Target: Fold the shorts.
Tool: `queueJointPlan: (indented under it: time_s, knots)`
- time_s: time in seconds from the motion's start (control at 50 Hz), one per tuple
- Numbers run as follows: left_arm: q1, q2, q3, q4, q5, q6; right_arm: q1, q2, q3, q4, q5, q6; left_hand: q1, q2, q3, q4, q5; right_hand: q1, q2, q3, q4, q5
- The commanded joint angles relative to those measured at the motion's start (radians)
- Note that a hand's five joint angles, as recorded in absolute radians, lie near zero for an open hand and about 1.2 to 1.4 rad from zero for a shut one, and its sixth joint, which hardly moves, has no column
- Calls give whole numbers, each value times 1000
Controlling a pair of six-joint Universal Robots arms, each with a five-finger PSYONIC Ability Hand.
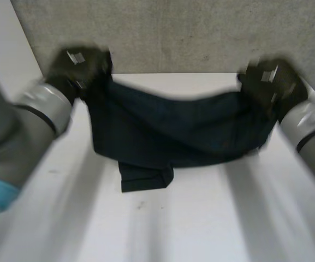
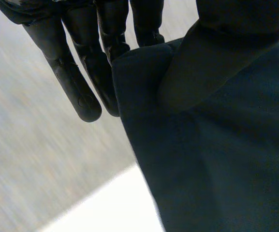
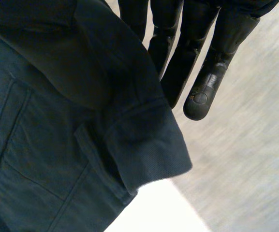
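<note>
The grey left arm point(image 1: 15, 136), lying nearest, is ended by the left hand point(image 1: 81, 68). The dark shorts point(image 1: 179, 128) are held stretched between both hands over the far half of the white table point(image 1: 201, 229), sagging in the middle, with a lower fold laid on the tabletop. One upper corner is pinched between the left hand's thumb and straight fingers point(image 2: 76, 87), and the opposite corner is pinched likewise by the right hand point(image 1: 269, 82). A grey wall point(image 1: 173, 33) is seen behind.
</note>
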State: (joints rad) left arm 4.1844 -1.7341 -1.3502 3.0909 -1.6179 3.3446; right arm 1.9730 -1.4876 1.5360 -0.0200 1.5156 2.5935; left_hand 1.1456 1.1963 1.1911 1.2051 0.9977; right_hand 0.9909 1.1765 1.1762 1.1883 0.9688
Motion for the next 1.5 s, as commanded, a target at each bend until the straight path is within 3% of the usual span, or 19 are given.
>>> queueJointPlan:
  time_s: [0.02, 0.14, 0.26, 0.44, 0.6, 0.68, 0.76, 0.86, 0.96, 1.08, 1.24, 1.44, 1.5]
  knots:
    - [37, 309, 85, -5, -20, 4, -13, -71, -454, 316, -52, -36, 251, 200, 205, 191, 224, 405, 220, 220, 208, 253]
    - [85, 378, 118, -5, -22, 3, -13, -21, -738, 434, -58, -38, 251, 200, 205, 191, 224, 405, 220, 220, 208, 253]
    - [82, 334, 77, -5, -19, 3, 1, 69, -741, 440, -58, -38, 251, 200, 205, 191, 224, 405, 220, 220, 208, 253]
    - [82, 49, 39, -5, -14, 6, 24, 251, -590, 430, -57, -33, 251, 200, 205, 191, 224, 405, 220, 220, 208, 253]
    - [82, -258, 134, 26, -20, 59, 33, 476, -625, 347, -37, 5, 251, 200, 205, 191, 224, 405, 220, 220, 208, 253]
    - [77, -338, 241, 115, -36, 122, 32, 523, -672, 163, -9, 75, 251, 200, 205, 191, 224, 405, 220, 220, 208, 253]
    - [72, -332, 339, 331, -65, 148, 32, 526, -764, -67, 0, 100, 251, 200, 205, 191, 224, 405, 220, 220, 208, 253]
    - [77, -218, 352, 741, -126, 154, 33, 469, -827, -311, -3, 112, 251, 200, 205, 191, 224, 405, 220, 220, 208, 253]
    - [74, -105, 261, 902, -125, 151, 32, 395, -797, -445, 2, 122, 251, 200, 205, 191, 224, 405, 220, 220, 208, 253]
    - [72, -79, 152, 881, -125, 145, 35, 374, -674, -405, -3, 122, 251, 200, 205, 191, 224, 405, 220, 220, 208, 253]
    - [89, -154, -41, 717, -125, 128, 33, 386, -516, -290, -29, 112, 251, 200, 205, 191, 224, 405, 220, 220, 208, 253]
    - [71, -326, -225, 523, -122, 131, 46, 628, -399, 10, -71, 47, 251, 200, 205, 191, 224, 405, 220, 220, 208, 253]
    - [56, -355, -254, 445, -122, 138, 59, 639, -366, 58, -80, 45, 251, 200, 205, 191, 224, 405, 220, 220, 208, 253]
